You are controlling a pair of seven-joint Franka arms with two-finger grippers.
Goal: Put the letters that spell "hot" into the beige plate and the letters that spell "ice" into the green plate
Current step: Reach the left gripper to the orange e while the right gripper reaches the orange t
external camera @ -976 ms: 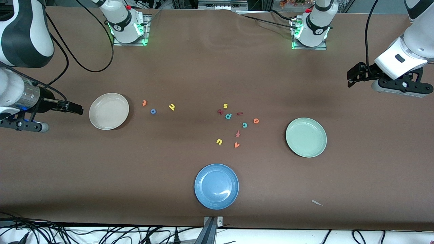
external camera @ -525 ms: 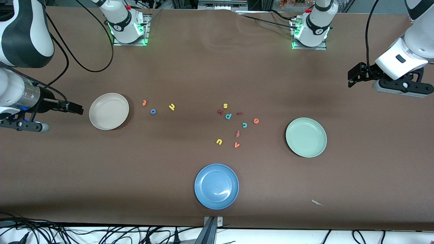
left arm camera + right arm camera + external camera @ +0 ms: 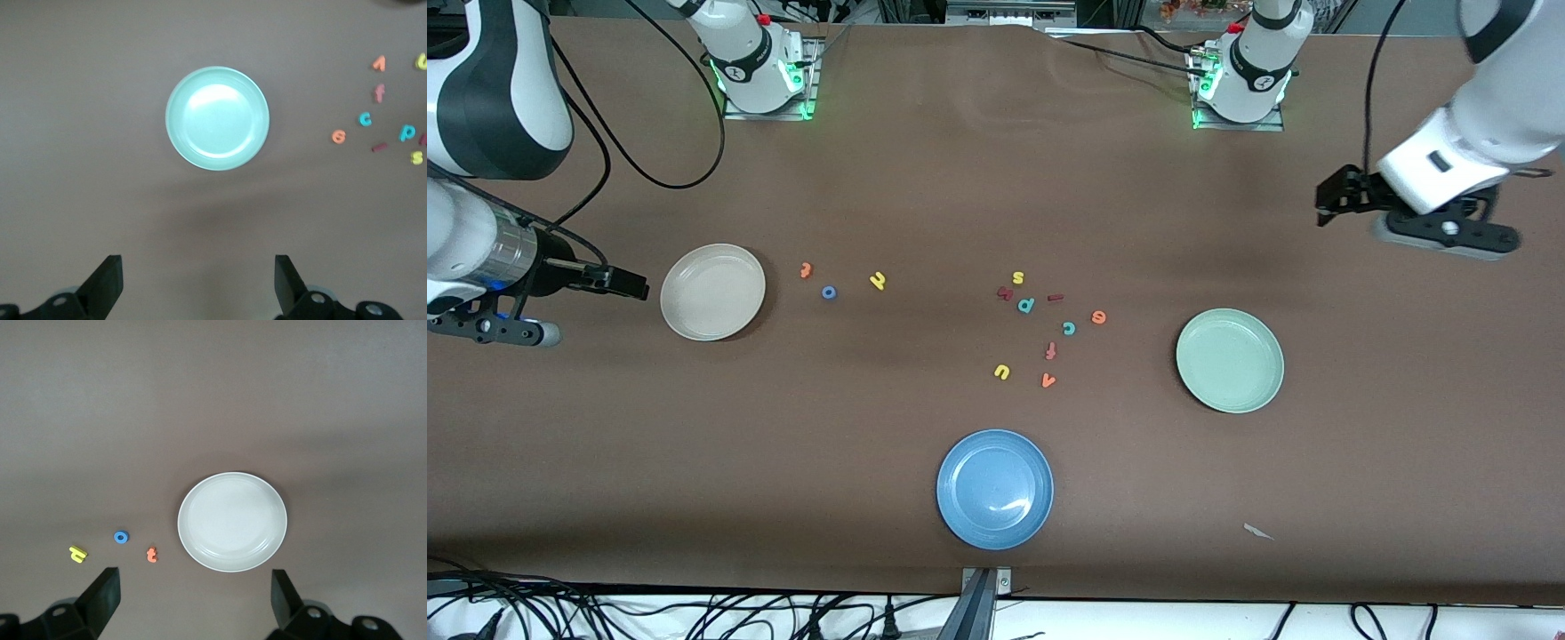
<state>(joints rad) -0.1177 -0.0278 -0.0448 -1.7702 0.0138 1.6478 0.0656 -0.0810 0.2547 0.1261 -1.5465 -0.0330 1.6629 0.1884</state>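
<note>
Currently both tools hang wide open and hold nothing: the left tool [image 3: 1327, 206] over bare table [image 3: 925, 178] near the green plate [image 3: 1230, 360], the right tool [image 3: 627, 284] just beside the beige plate [image 3: 712, 292]. Orange t [image 3: 806, 269], blue o [image 3: 829, 292] and yellow h [image 3: 878, 281] lie near the beige plate. Red i [image 3: 1056, 298], teal c [image 3: 1068, 328] and orange e [image 3: 1098, 316] lie farther along, toward the green plate.

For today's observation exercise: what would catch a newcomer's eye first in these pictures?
Three plates ring scattered foam letters mid-table: a beige plate toward the right arm's end, a green plate toward the left arm's end, a blue plate nearest the front camera. The right gripper and left gripper hang open by the table ends.
</note>
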